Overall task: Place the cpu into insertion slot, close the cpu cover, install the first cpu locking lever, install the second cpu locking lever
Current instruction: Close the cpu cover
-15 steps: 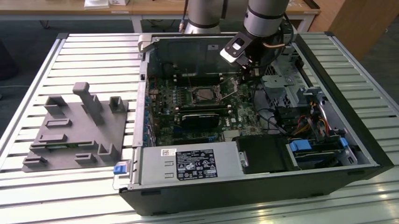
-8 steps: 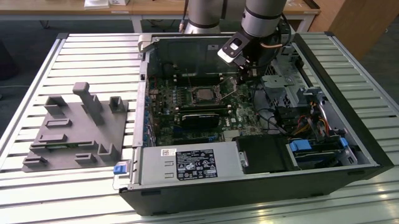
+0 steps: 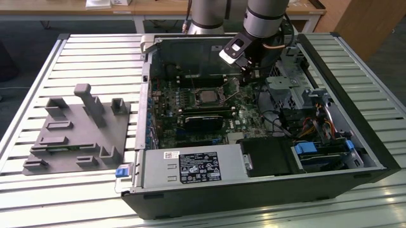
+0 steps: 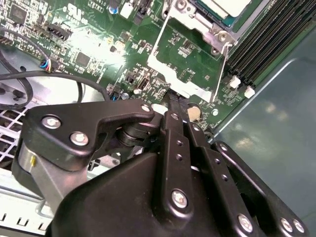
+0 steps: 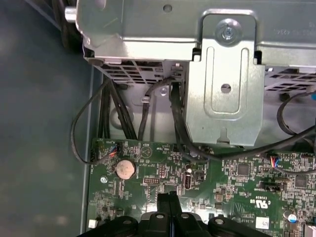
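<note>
- The cpu (image 4: pixel 224 6) already lies in the insertion slot (image 4: pixel 217 35), pale face up, just beyond the end effector's (image 4: pixel 175 106) tips, so the first step looks done
- The cpu cover (image 4: pixel 163 66) is not closed: it is swung off the slot towards the end effector, with green circuit board (image 4: pixel 89 44) showing through its cut-out
- The end effector's fingers (image 5: pixel 166 200) are pressed together and their tips sit right at the cover's near edge; whether they nip that thin edge I cannot tell
- A thin wire locking lever (image 4: pixel 220 74) stands free beside the cover, not latched down
- Left to do, as I judge it: closing the cover and fastening both levers
- The open computer case (image 3: pixel 254 194) rests on the slatted desk (image 3: pixel 95 52)
</note>
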